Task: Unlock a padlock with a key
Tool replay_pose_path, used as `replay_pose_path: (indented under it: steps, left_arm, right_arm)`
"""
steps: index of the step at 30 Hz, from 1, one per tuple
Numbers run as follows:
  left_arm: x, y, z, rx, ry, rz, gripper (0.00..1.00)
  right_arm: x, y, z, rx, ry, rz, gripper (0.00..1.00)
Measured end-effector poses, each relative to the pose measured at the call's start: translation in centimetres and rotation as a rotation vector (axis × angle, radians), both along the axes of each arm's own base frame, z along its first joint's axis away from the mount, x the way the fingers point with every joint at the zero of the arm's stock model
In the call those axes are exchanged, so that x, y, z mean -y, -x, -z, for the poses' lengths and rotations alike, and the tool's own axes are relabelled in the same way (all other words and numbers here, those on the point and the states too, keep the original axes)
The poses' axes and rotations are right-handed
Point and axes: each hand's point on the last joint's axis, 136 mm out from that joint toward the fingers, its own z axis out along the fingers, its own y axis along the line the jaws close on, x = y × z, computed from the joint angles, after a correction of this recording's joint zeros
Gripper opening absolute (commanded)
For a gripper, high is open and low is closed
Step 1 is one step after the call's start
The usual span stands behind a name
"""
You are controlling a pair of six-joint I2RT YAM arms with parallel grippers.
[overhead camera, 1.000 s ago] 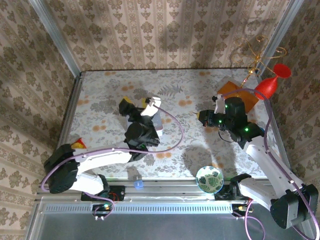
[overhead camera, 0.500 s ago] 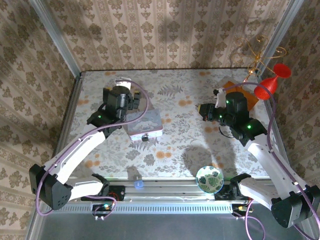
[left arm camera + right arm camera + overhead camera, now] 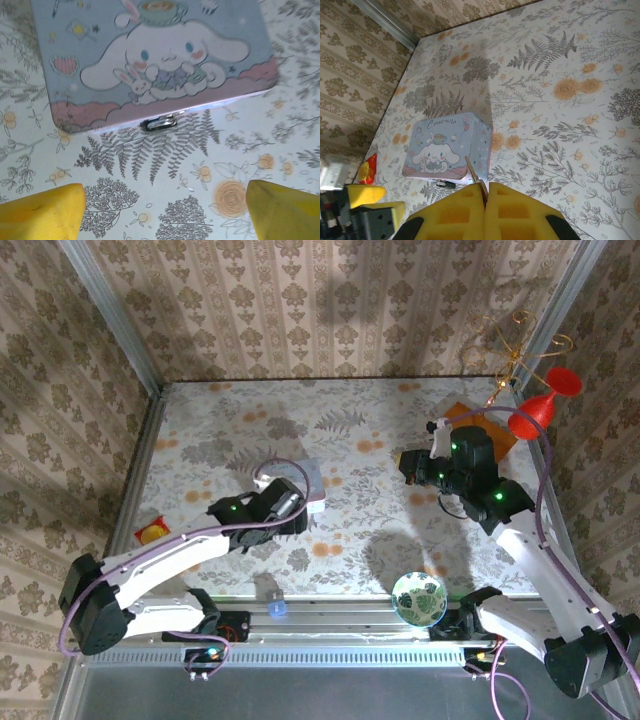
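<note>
Padlock (image 3: 160, 123) @ tin box (image 3: 150, 60) front

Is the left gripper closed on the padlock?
No, the left gripper is open, fingers wide apart, short of the padlock on the tin box.

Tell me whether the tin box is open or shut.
Shut: the tin box lid lies flat on its body, and the padlock sits at its front edge.

Floral-print table (image 3: 350, 455), cartoon tin box (image 3: 150, 55) at centre, green bowl (image 3: 419, 598) near edge, small packet (image 3: 152, 532) left
</note>
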Motion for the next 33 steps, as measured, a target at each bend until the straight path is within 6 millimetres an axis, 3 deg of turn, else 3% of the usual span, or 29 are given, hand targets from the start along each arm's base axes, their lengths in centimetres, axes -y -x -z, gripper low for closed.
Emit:
replay_pose_path:
  steps: [7,14,19,22,28,33]
  left_arm:
    - [0.1,-1.1,4.9,0.027,-0.118,-0.058,0.8]
    - [1.1,-3.6,7.4,0.1,-0.208,-0.046,0.75]
    - [1.1,-5.4,8.6,0.119,-0.216,-0.057,0.71]
    - [1.1,-6.5,9.1,0.121,-0.231,-0.059,0.59]
    - [2.0,-7.5,9.1,0.132,-0.217,-0.056,0.57]
    - [2.4,-7.6,9.0,0.127,-0.195,-0.064,0.66]
  right_arm:
    - [0.4,0.8,-0.3,0.022,-0.001,0.006,0.0]
    - [0.7,0.8,0.0,0.025,0.023,0.012,0.0]
    - [0.8,0.7,0.1,0.025,0.031,0.018,0.0]
    - [0.8,0.5,0.4,0.018,0.034,0.017,0.0]
    - [0.7,0.3,0.8,0.005,0.038,0.017,0.0]
    - [0.7,0.4,0.8,0.005,0.038,0.017,0.0]
